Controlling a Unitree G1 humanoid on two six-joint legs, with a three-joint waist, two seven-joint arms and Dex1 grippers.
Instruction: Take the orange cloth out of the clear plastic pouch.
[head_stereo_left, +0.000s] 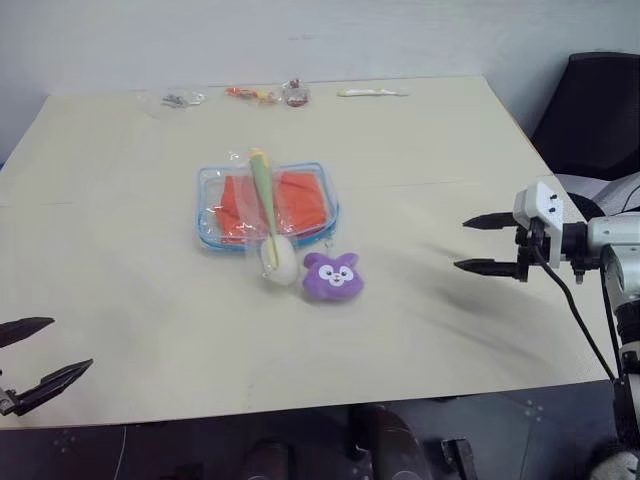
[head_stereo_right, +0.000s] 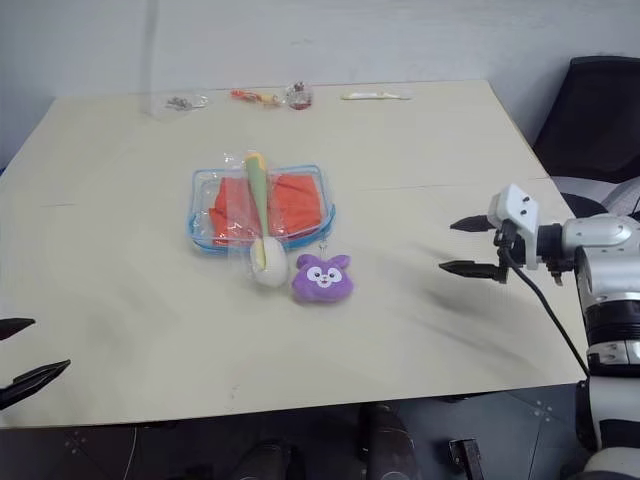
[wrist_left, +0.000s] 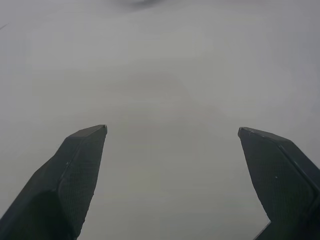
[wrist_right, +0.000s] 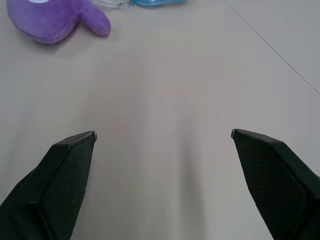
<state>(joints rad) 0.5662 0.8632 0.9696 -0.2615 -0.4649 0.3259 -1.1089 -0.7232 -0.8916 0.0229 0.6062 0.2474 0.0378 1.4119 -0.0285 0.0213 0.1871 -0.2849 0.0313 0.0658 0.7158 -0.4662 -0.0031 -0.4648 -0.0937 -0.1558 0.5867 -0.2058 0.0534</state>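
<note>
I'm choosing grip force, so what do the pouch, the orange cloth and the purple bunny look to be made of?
Pouch: looks like clear, glossy soft plastic; its contents show through and it has light blue trim.
Orange cloth: seems soft matte fabric, lying in folds inside the pouch.
Purple bunny: likely plush, with a fuzzy, rounded outline.

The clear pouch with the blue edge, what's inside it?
The orange cloth is inside the clear plastic pouch. A wrapped yellow-green stick lies across the top, hiding the cloth's middle.

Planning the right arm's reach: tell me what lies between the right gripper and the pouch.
Mostly bare table. The purple bunny sits just off that line, touching nothing of the right gripper; pouch beyond. Left eye view.
</note>
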